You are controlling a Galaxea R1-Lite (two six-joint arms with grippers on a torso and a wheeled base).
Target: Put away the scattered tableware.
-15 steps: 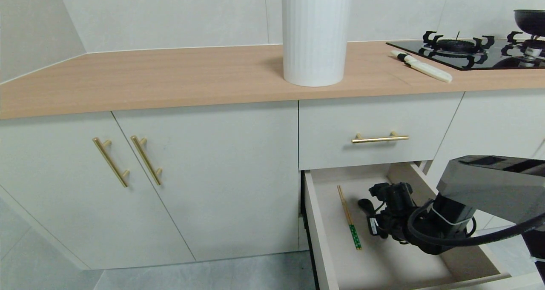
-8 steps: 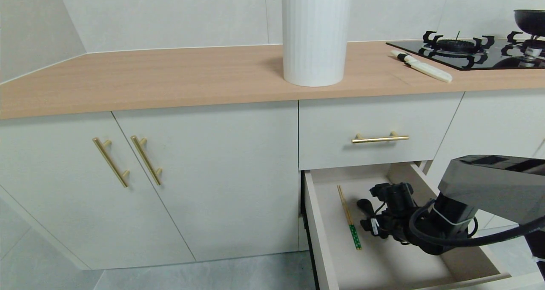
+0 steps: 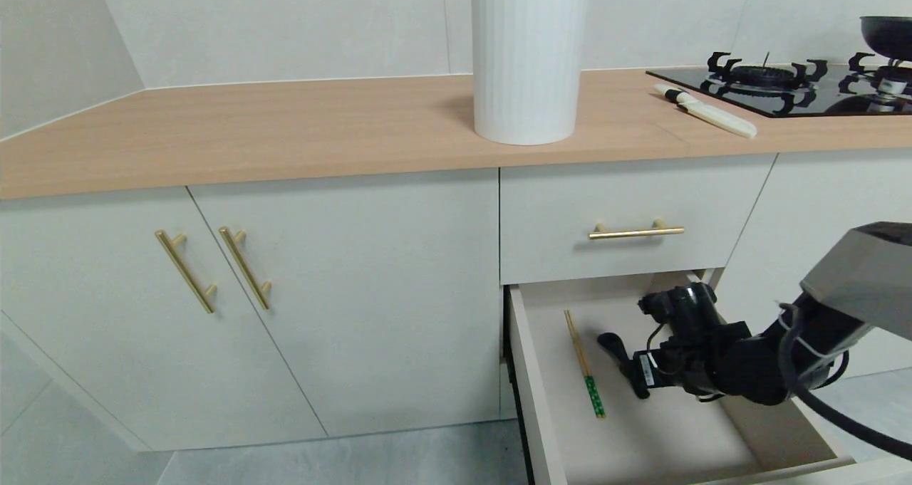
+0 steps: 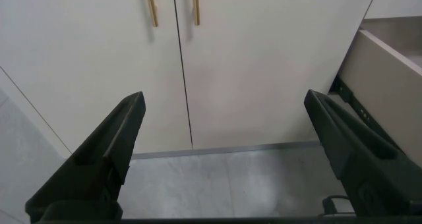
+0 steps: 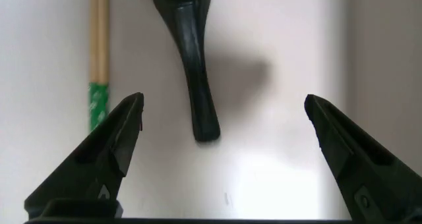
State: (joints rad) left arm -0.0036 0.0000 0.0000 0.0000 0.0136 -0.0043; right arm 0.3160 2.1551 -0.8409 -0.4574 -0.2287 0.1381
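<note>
A black spoon (image 3: pixel 611 344) (image 5: pixel 191 66) lies on the floor of the open lower drawer (image 3: pixel 531 385), beside a pair of wooden chopsticks (image 3: pixel 584 371) (image 5: pixel 99 53) with green ends. My right gripper (image 3: pixel 645 369) (image 5: pixel 223 102) hangs open just above the spoon's handle, with nothing between its fingers. A white knife (image 3: pixel 705 111) with a black band lies on the wooden countertop near the stove. My left gripper (image 4: pixel 223 99) is open and empty, low down, facing the white cabinet doors (image 4: pixel 184 66).
A tall white ribbed vase (image 3: pixel 527 58) stands on the counter above the drawers. At the right, a black gas hob (image 3: pixel 784 86) carries a pan (image 3: pixel 887 36). The upper drawer with its gold handle (image 3: pixel 635 232) is closed. The open drawer's side (image 4: pixel 389 72) juts out.
My right arm has swung to the right and its gripper has drawn back a little from the spoon. The spoon and chopsticks lie where they were.
</note>
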